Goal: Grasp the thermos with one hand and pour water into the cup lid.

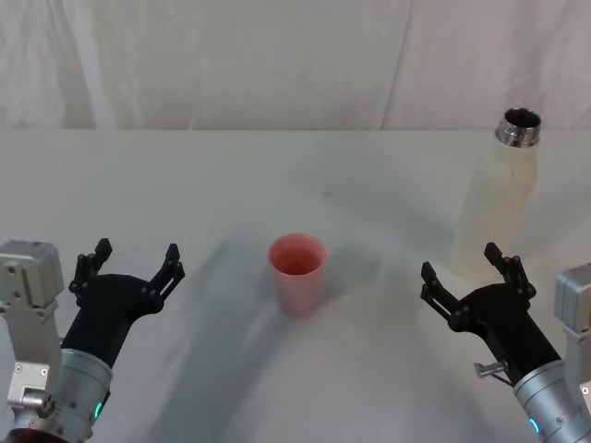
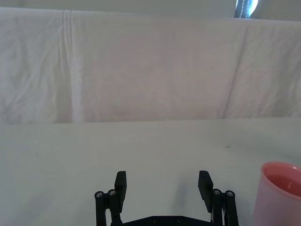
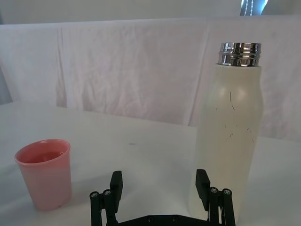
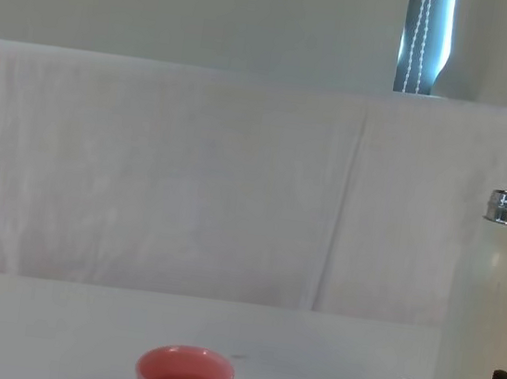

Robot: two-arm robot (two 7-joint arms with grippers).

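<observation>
One uncapped thermos point(image 1: 500, 196) stands upright at the table's far right, well apart from the pink cup lid point(image 1: 297, 273) at centre. Expect a rigid, smooth, likely weighty bottle; clamp your right gripper point(image 1: 471, 271), jaws spread just before it, around the straight mid-body below the shoulders. Your left gripper point(image 1: 126, 266) waits open, low left.

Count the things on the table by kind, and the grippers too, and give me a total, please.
Bottle: 1, the cream thermos, upright, its steel neck uncapped.
Cup: 1, the pink cup lid, upright near the middle of the table.
Grippers: 2, the left gripper and the right gripper, both open and holding nothing.
Total: 4.
</observation>
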